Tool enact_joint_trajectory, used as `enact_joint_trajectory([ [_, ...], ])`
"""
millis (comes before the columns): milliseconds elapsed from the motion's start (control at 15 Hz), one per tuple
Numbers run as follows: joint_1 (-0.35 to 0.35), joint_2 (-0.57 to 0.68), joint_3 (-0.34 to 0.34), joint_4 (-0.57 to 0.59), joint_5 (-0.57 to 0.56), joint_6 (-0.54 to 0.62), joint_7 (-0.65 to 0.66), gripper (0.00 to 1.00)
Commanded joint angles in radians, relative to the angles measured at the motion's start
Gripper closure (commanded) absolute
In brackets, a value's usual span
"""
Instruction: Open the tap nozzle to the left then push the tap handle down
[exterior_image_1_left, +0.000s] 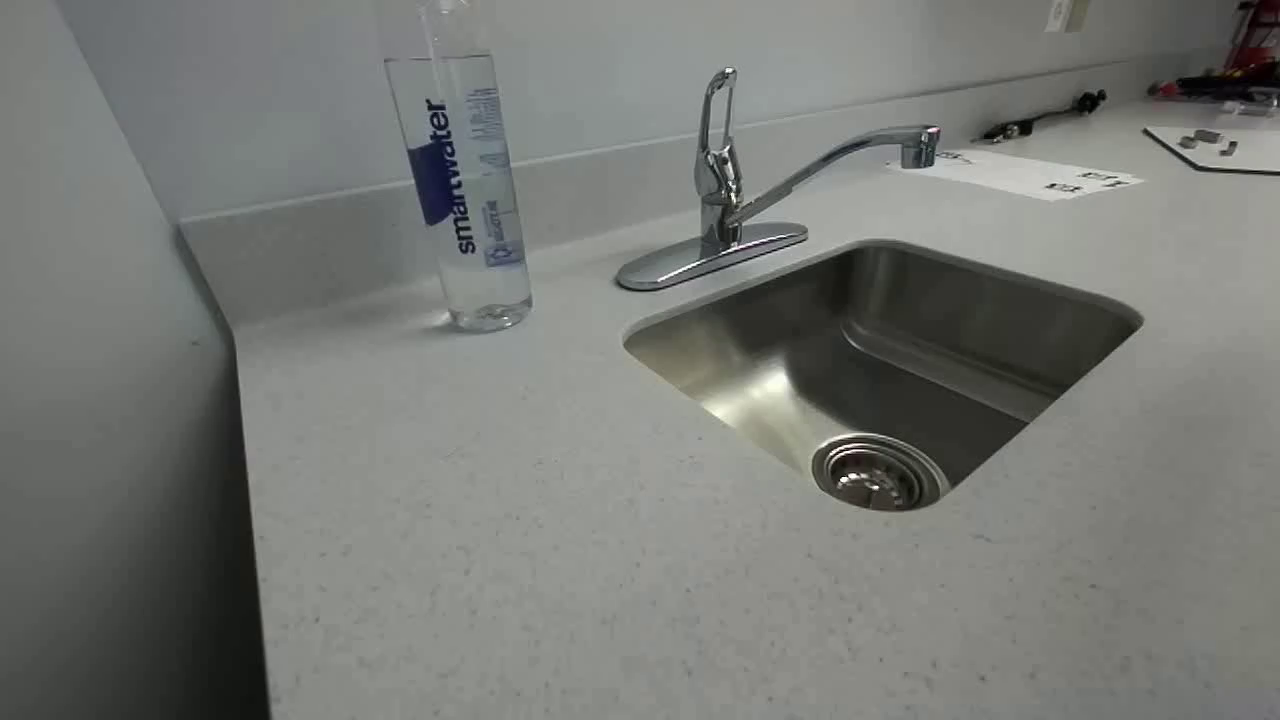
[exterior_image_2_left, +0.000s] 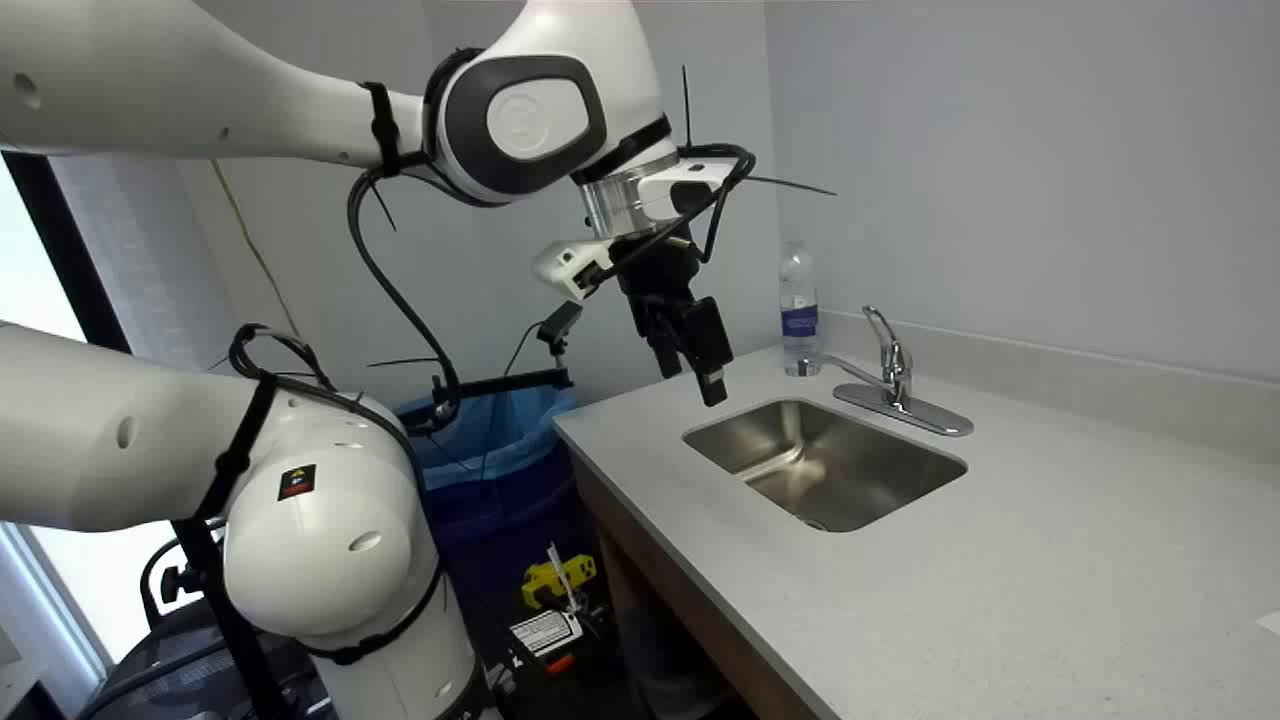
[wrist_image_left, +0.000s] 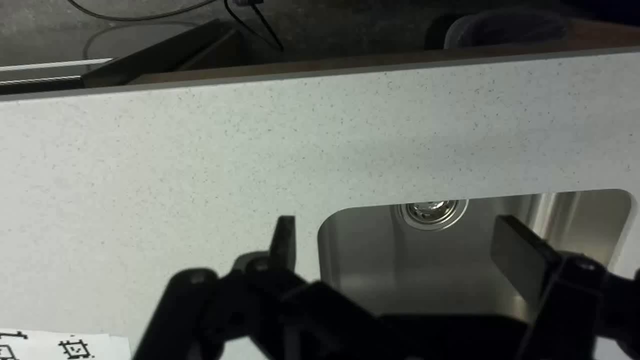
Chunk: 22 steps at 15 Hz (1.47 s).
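The tap nozzle, a long chrome spout, shows in both exterior views (exterior_image_1_left: 835, 157) (exterior_image_2_left: 848, 369); it reaches out from the faucet column, with its tip beyond one end of the base plate. The tap handle, a short chrome loop lever, points up atop the column in both exterior views (exterior_image_1_left: 719, 172) (exterior_image_2_left: 896, 354). My gripper (exterior_image_2_left: 690, 382) hangs in the air near the sink, apart from the faucet. In the wrist view the gripper (wrist_image_left: 396, 225) is open with nothing between its fingers. The nozzle and handle are out of the wrist view.
A steel sink (exterior_image_1_left: 985, 375) is set in the counter (exterior_image_1_left: 500, 520) in front of the faucet. A tall water bottle (exterior_image_1_left: 460, 190) stands on the counter near the faucet. A wall (exterior_image_2_left: 1050, 180) rises behind. A marker sheet (exterior_image_1_left: 1020, 175) lies on the counter.
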Motion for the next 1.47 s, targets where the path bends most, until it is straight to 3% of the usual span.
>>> enact_joint_trajectory([
  [0, 0.003, 0.002, -0.003, 0.003, -0.002, -0.003, 0.002, 0.0],
  [1200, 0.004, 0.005, -0.004, 0.005, -0.003, -0.009, -0.003, 0.0],
  [1267, 0.028, 0.204, 0.023, 0.157, 0.022, 0.036, 0.023, 0.0],
  [1400, 0.032, 0.255, 0.026, 0.217, 0.025, 0.047, 0.019, 0.0],
])
